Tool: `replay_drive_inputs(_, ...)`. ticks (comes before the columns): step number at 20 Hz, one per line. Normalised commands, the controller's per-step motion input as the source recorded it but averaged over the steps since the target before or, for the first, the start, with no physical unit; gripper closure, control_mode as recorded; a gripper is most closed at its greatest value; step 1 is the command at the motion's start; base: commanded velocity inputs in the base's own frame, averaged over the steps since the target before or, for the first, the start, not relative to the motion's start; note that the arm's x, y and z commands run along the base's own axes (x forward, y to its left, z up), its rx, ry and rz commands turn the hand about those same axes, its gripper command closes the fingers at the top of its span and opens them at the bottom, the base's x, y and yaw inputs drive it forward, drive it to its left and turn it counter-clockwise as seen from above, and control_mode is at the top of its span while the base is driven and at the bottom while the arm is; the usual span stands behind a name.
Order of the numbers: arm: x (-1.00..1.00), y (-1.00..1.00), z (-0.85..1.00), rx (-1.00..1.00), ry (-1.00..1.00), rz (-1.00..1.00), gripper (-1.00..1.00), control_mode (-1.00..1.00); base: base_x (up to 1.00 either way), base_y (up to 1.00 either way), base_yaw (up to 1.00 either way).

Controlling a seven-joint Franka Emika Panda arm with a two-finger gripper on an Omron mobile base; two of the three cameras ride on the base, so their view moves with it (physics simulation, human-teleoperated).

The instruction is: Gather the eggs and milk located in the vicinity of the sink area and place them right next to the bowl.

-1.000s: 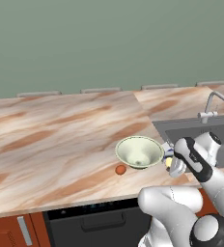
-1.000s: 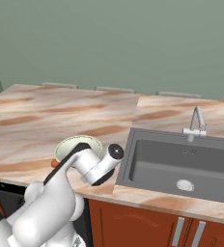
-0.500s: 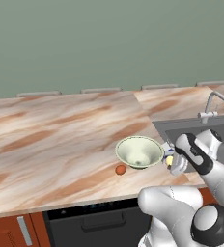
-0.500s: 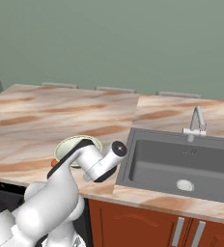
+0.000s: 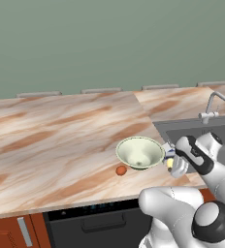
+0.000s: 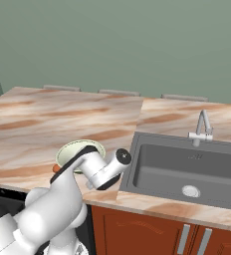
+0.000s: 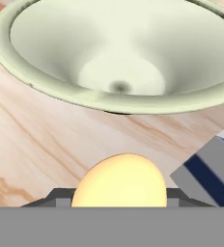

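Your gripper (image 5: 171, 163) clamps the pale yellow egg (image 7: 119, 181) just right of the bowl (image 5: 139, 152) | milk carton (image 7: 208, 173) crowds beside it, near the sink (image 6: 187, 169) | left base view gives you the orange-brown egg (image 5: 120, 170) at the bowl's left.

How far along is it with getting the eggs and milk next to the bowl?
Mostly done. The small orange-brown egg and the white blue-banded milk carton already sit beside the wide cream-green bowl. The gripper holds the pale yellow egg low near the bowl. Left: set it down and release.
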Motion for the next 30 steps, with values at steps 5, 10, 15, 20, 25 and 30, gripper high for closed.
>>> replay_drive_inputs(5, 0.04, 0.08, -0.19, 0.01, 0.0, 0.0, -1.0, -1.0, 0.0, 0.0, 0.0)
replay_drive_inputs(10, 0.03, 0.08, -0.11, 0.0, 0.0, 0.0, -1.0, -1.0, 0.0, 0.0, 0.0)
replay_drive_inputs(15, 0.0, 0.02, -0.02, 0.0, 0.0, 0.0, -1.0, -1.0, 0.0, 0.0, 0.0)
replay_drive_inputs(20, 0.0, 0.02, 0.0, 0.0, 0.0, 0.0, -1.0, -1.0, 0.0, 0.0, 0.0)
replay_drive_inputs(25, 0.0, 0.18, 0.0, 0.0, 0.0, 0.0, -1.0, -1.0, 0.0, 0.0, 0.0)
replay_drive_inputs(30, -0.1, 0.19, 0.25, -0.07, 0.07, -0.01, -1.0, -1.0, 0.0, 0.0, 0.0)
